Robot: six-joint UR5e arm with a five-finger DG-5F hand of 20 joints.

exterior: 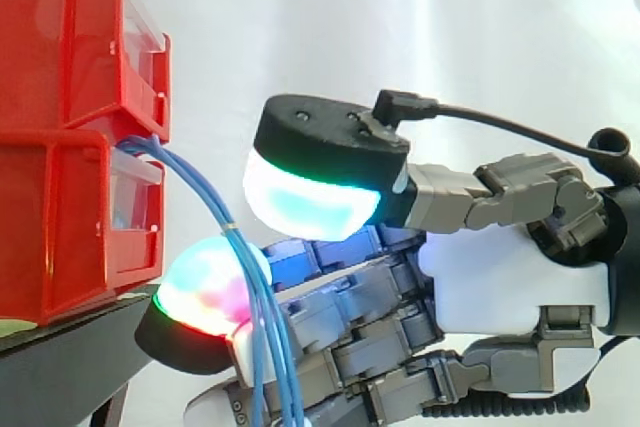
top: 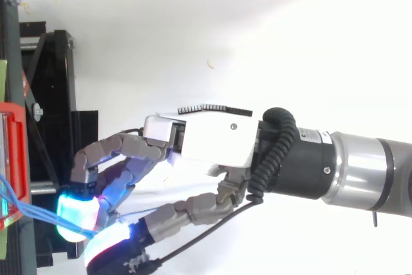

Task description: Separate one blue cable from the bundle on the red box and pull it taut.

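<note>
Between the robot hand's thumb, nearest the side camera, and its fingers, a bundle of thin blue cables (exterior: 258,327) slopes down from left to right and runs out of the bottom edge, its strands lying close together. The bundle hangs in a loose curve, not in a straight taut line. On both sides of it is the grey-and-white jointed robot hand (exterior: 500,277), which comes in level from the right and reaches as far as the cables, so that they cross in front of its fingers. Whether the hand is closed on any strand or merely lies against the bundle cannot be told from either view. From above, the hand (top: 206,140) points left, on the black and silver wrist section of the arm (top: 335,172), and the blue strands run from the left edge to its tip. Further left, the cables come out of the gap between two stacked red plastic bins, the upper (exterior: 60,37) and the lower (exterior: 60,217), each with a clear front panel. The bins rest on a black stand (exterior: 60,367). Behind everything hangs a white curtain (exterior: 400,27).
</note>
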